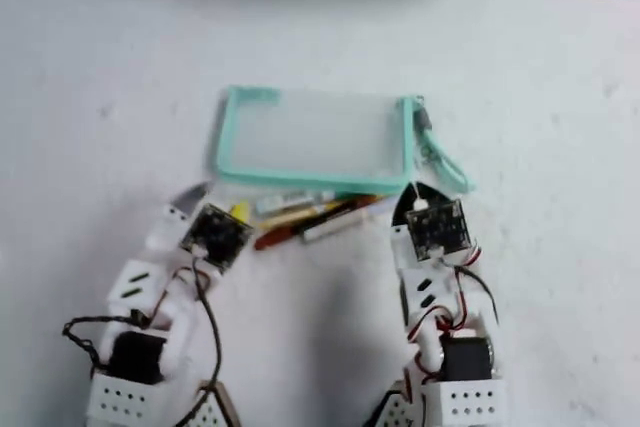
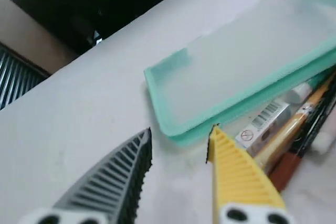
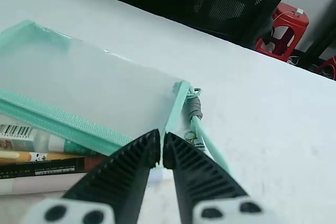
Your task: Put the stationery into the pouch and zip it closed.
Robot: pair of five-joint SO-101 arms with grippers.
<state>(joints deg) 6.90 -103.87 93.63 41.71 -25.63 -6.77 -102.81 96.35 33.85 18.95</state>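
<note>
The pouch [image 1: 315, 137] is lying near the middle of the counter [image 1: 100, 67]. The stationery [image 1: 310, 215] is bunching along its side facing the arms, seemingly still outside the mouth, so loading looks unfinished. The left claw [image 2: 180, 132] is hovering, fingers apart, by the pouch's corner. The right claw [image 3: 160, 137] is sitting with fingers together at the opposite corner, near the zipper pull [image 3: 195, 109]. The next move is probably calling for gripping the pouch's near left corner with the left claw.

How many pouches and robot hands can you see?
pouch: 1
robot hands: 2, the left hand and the right hand
total: 3
</note>
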